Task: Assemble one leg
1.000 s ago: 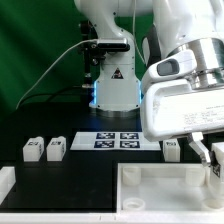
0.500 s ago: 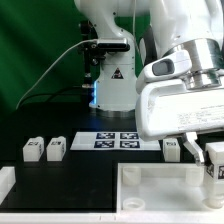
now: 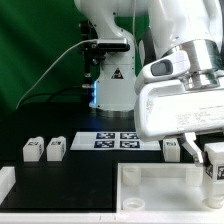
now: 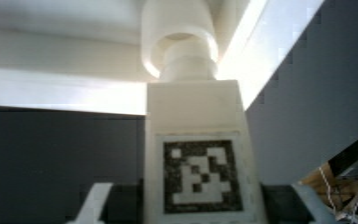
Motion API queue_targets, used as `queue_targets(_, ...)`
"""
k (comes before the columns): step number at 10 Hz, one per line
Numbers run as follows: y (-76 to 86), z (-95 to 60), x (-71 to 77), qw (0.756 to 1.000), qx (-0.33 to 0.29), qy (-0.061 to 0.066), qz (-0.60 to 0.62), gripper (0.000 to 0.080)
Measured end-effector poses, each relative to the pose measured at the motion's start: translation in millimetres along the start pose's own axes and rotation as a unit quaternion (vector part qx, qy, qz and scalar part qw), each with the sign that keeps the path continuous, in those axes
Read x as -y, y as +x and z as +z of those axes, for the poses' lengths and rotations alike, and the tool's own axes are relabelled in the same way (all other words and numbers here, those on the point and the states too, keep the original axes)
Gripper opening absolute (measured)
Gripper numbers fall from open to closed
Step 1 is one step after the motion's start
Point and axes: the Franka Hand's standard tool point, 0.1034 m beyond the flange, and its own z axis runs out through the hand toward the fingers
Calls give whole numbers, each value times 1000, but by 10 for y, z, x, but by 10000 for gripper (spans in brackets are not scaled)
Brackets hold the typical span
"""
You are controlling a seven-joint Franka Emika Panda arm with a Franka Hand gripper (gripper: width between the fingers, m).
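Note:
My gripper (image 3: 207,157) is shut on a leg (image 3: 214,161), a small white block with a black-and-white tag, and holds it at the exterior view's right above the large white tray-like piece (image 3: 150,182). In the wrist view the held leg (image 4: 197,120) fills the middle, tag facing the camera and its round peg end pointing away toward the white tray piece (image 4: 51,70). A pale finger (image 4: 98,205) shows on each side of the leg. Three more legs stand on the black table: two at the left (image 3: 33,150) (image 3: 56,149) and one at the right (image 3: 172,150).
The marker board (image 3: 120,140) lies flat behind the tray piece, in front of the arm's base (image 3: 112,90). A white block (image 3: 5,182) sits at the exterior view's left edge. A green backdrop stands behind.
The gripper with the leg has shifted a little toward the exterior view's left over the second. It has barely moved in the last half second.

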Motion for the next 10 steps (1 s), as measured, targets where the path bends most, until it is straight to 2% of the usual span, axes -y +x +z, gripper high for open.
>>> queue_targets(7,-3,-3,-4,1000,3,0,-4,294)
queue_targets(10,-60,25,-79,1000,8,-3,-11,294)
